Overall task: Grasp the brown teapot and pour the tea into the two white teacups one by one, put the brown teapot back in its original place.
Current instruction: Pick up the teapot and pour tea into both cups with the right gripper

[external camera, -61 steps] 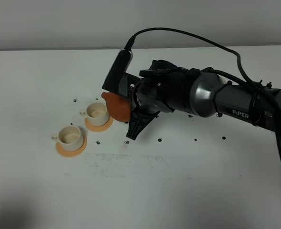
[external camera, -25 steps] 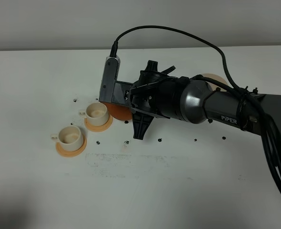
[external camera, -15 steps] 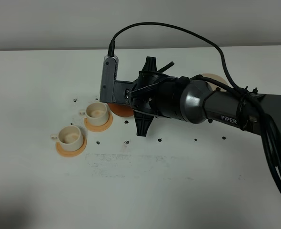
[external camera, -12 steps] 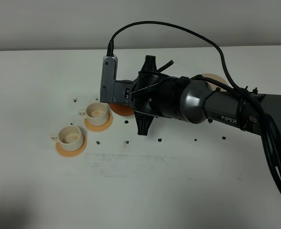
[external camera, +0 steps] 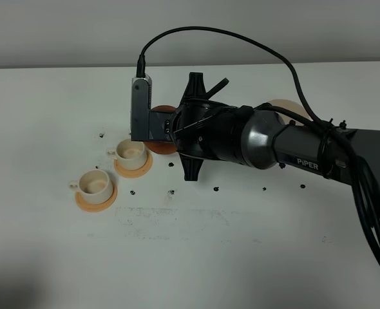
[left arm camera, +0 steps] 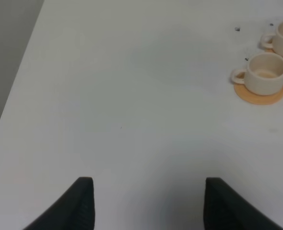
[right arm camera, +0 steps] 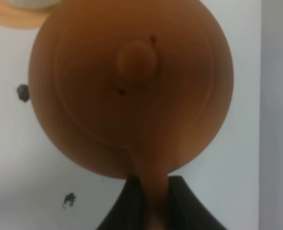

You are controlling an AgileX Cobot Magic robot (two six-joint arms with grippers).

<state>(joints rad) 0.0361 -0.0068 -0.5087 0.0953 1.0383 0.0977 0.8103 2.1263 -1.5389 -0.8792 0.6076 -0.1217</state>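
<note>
Beside far teacup (external camera: pixel 131 151): right end effector (right arm camera: pixel 151 194) clamped on brown teapot (right arm camera: pixel 132 86); left end effector (left arm camera: pixel 146 201) spread.

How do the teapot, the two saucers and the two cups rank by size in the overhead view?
1. Front saucer and back saucer: widest, and they look alike.
2. Front cup and back cup: smaller, also alike.
Teapot: mostly hidden behind the arm, so I can't rank it.
</note>
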